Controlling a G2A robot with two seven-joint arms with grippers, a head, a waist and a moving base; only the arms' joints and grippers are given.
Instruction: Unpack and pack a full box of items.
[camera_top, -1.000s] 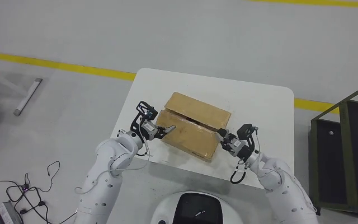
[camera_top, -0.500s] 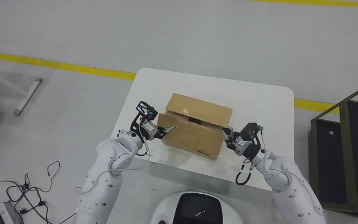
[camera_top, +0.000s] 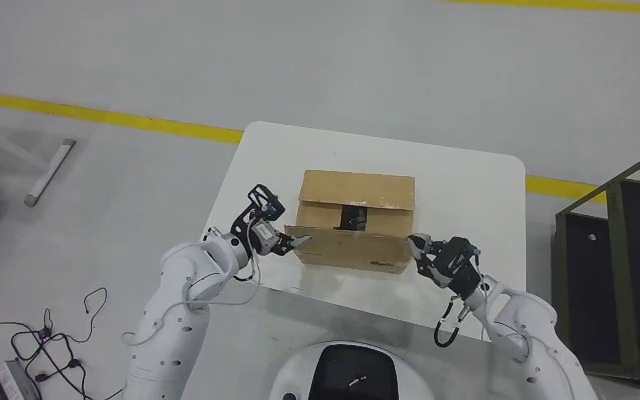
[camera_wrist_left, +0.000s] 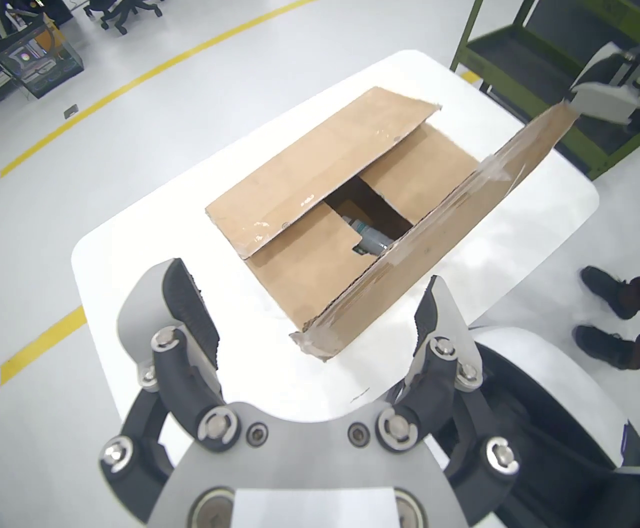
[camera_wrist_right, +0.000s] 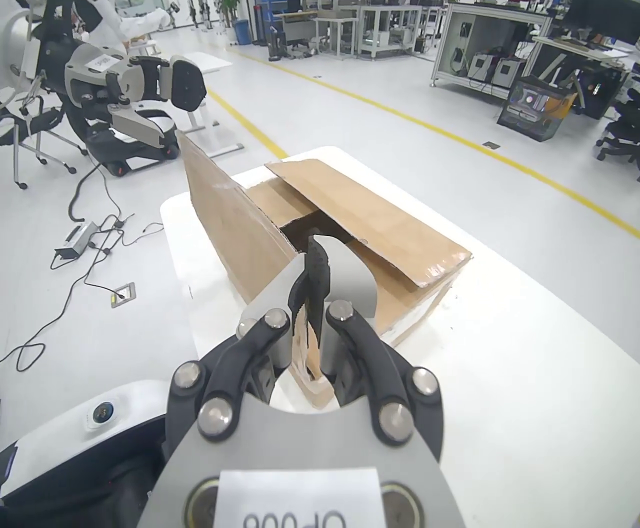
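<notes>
Cardboard box (camera_top: 357, 188) sits mid-table (camera_top: 480, 190), its near flap (camera_top: 350, 250) upright. At the box's four o'clock, the right gripper (camera_top: 413, 244) pinches one flap corner. At eight o'clock, the left gripper (camera_top: 293, 240) is spread either side of the other.

arms (camera_top: 185, 285) white, rounded | left claw (camera_wrist_left: 302, 277) black links (camera_wrist_left: 185, 360), silver screws (camera_wrist_left: 216, 422), ribbed pads (camera_wrist_left: 192, 300) | right claw (camera_wrist_right: 316, 250) white label (camera_wrist_right: 300, 492)
</notes>
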